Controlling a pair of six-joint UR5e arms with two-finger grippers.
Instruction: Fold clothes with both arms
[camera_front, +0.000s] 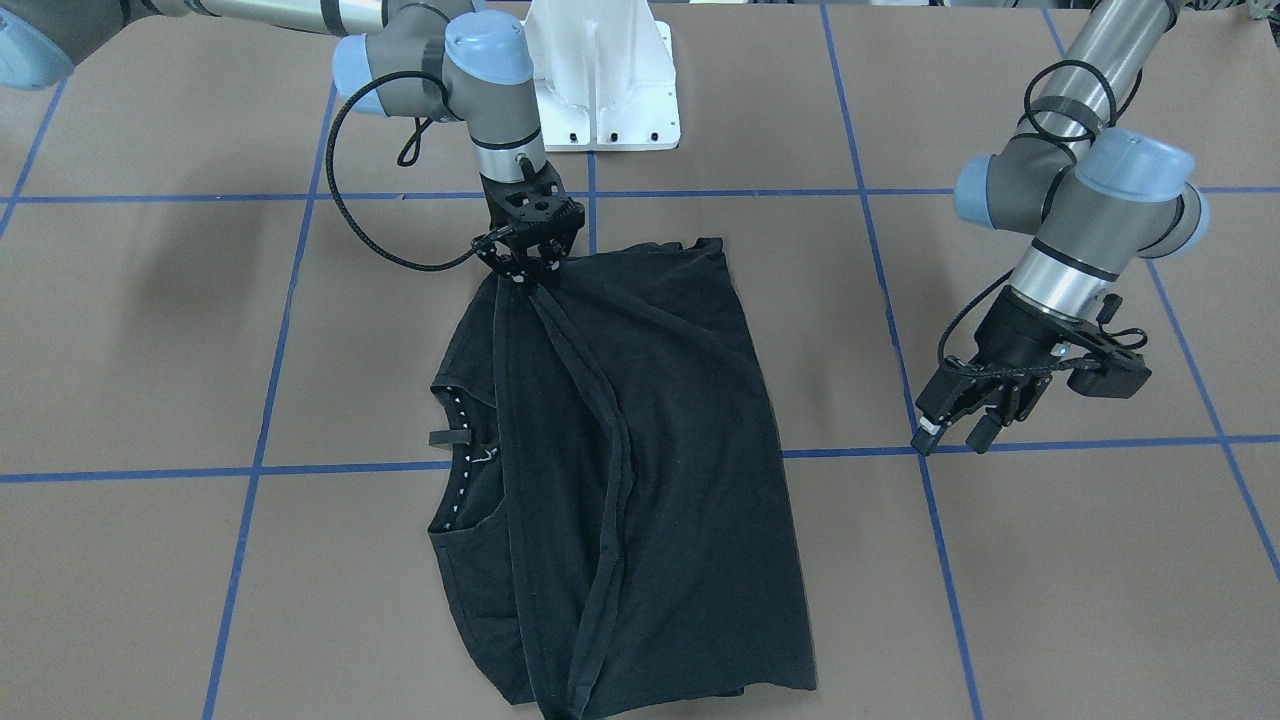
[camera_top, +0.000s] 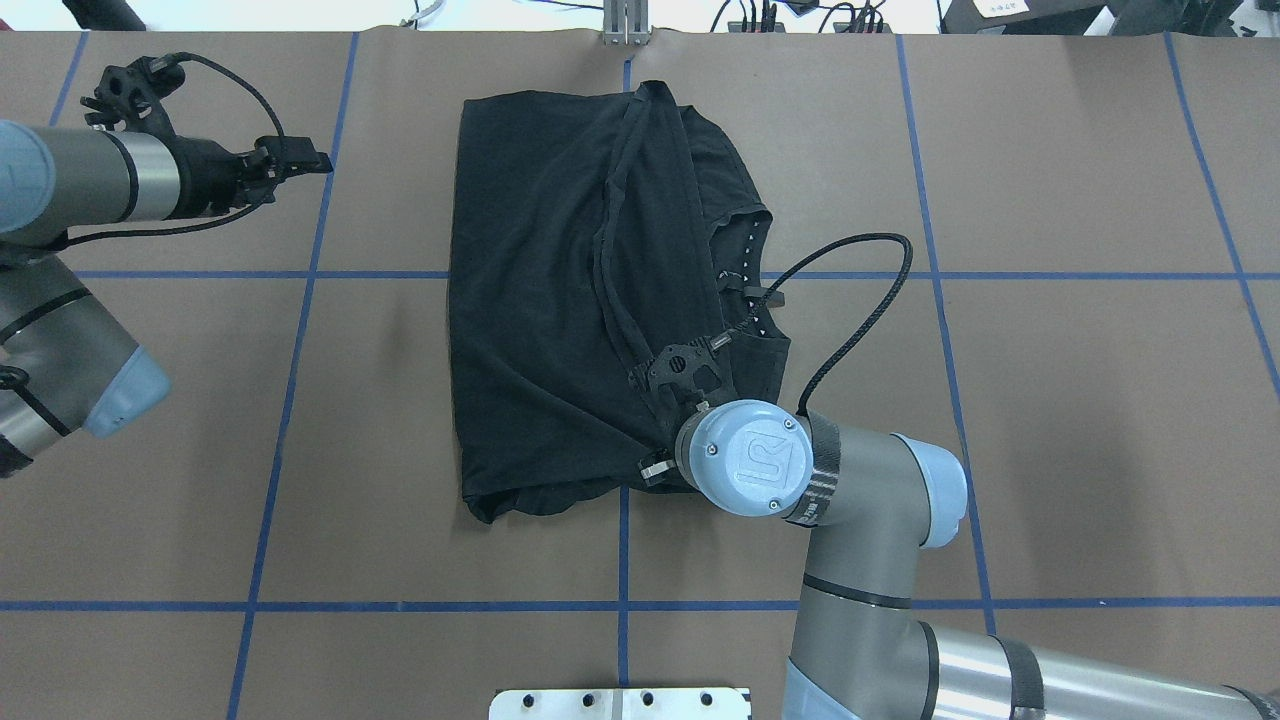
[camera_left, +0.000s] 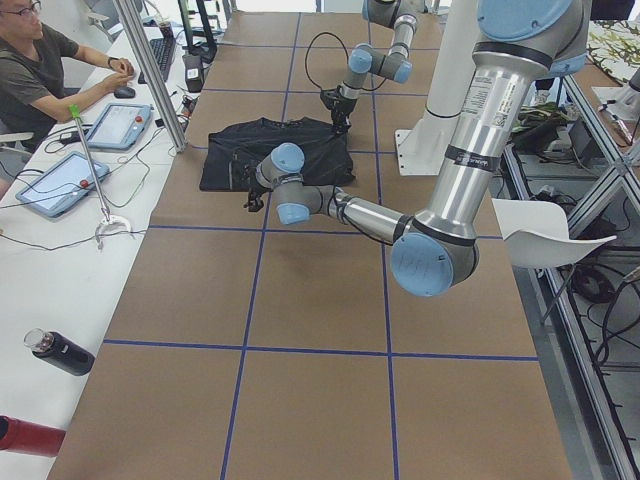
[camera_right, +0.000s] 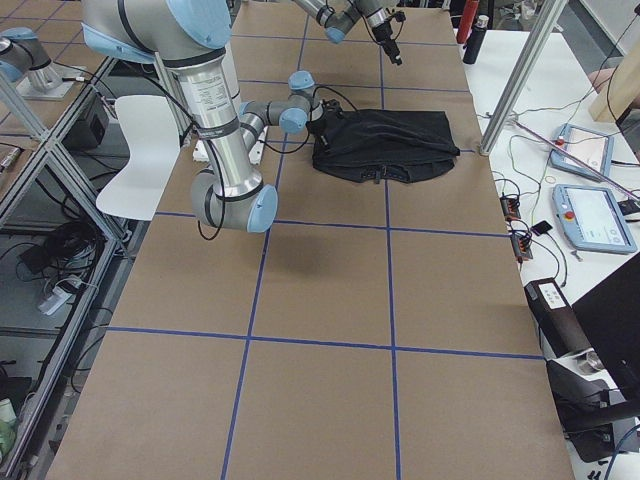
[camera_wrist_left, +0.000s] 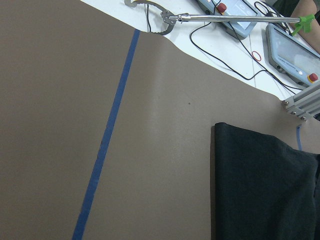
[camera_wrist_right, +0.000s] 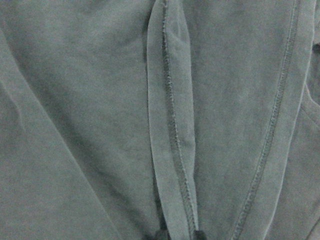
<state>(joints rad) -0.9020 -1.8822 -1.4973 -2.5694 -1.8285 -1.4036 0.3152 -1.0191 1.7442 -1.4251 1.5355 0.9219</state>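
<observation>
The clothes are one black T-shirt (camera_front: 660, 420), lying partly folded in the middle of the table, with its white-dotted neck trim (camera_front: 458, 440) facing the robot's right side. My right gripper (camera_front: 525, 278) is closing on a hem at the shirt's edge nearest the robot's base. In the right wrist view that stitched hem (camera_wrist_right: 172, 125) runs straight down to the fingertips. My left gripper (camera_front: 953, 435) hangs open above bare table, well clear of the shirt, with nothing between its fingers. The left wrist view catches only a corner of the shirt (camera_wrist_left: 265, 190).
The white pedestal base (camera_front: 600, 80) stands just behind the shirt. Blue tape lines (camera_front: 270, 380) grid the brown table. A seated person (camera_left: 40, 60), tablets (camera_left: 55, 180) and a bottle (camera_left: 60, 352) are along the far side bench. A white chair (camera_left: 550, 235) stands beside the robot.
</observation>
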